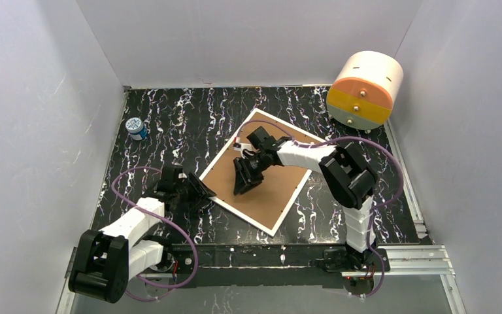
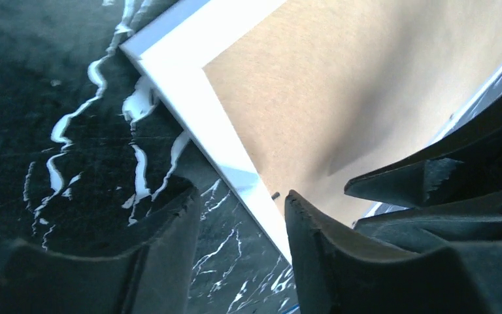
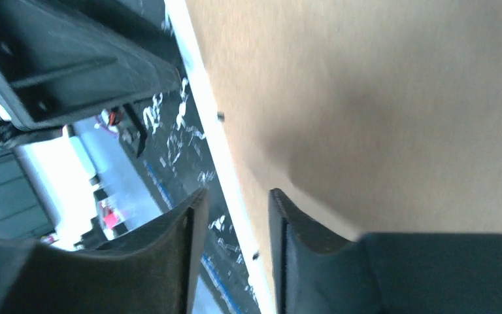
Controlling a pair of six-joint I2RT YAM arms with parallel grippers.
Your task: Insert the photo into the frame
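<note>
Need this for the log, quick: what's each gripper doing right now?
Left gripper: open, holding nothing, by the frame corner.
Right gripper: narrowly open, holding nothing, over the frame's brown back.
</note>
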